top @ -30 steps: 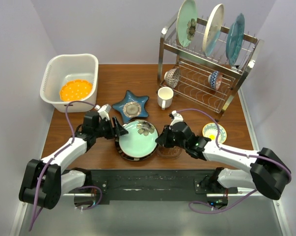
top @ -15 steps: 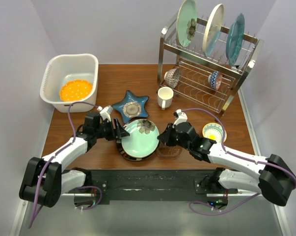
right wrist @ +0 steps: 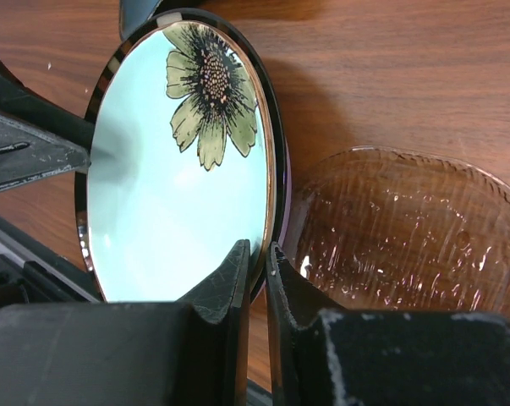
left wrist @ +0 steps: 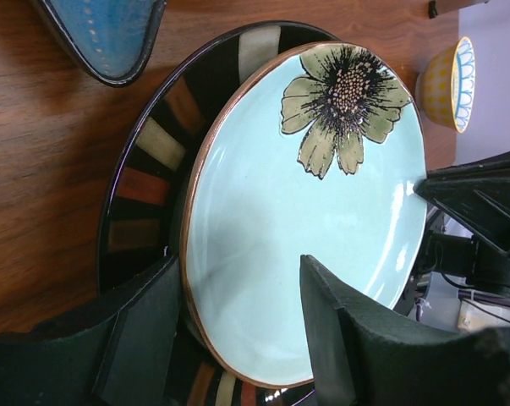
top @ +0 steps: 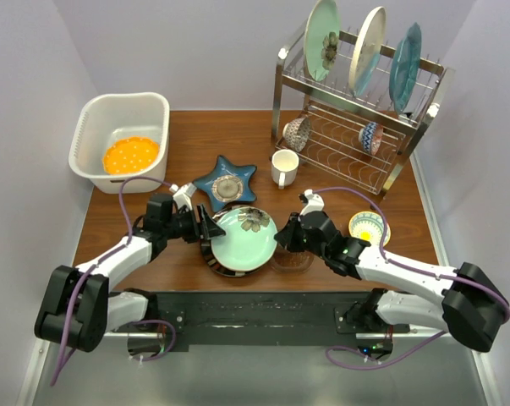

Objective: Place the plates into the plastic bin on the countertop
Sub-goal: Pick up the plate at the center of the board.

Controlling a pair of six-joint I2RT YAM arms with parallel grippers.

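Right wrist view: right gripper [right wrist: 256,250] has just pinched the green plate [right wrist: 170,190] by its rim, tipping it up between the left gripper [left wrist: 238,275]'s spread jaws, ready for the bin [top: 128,97].

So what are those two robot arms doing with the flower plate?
They are working on the green flower plate, which is over a dark striped plate. The right gripper pinches one edge of it, and the left gripper is open around the opposite edge. An orange plate already lies in the white bin, so this one probably goes there next.
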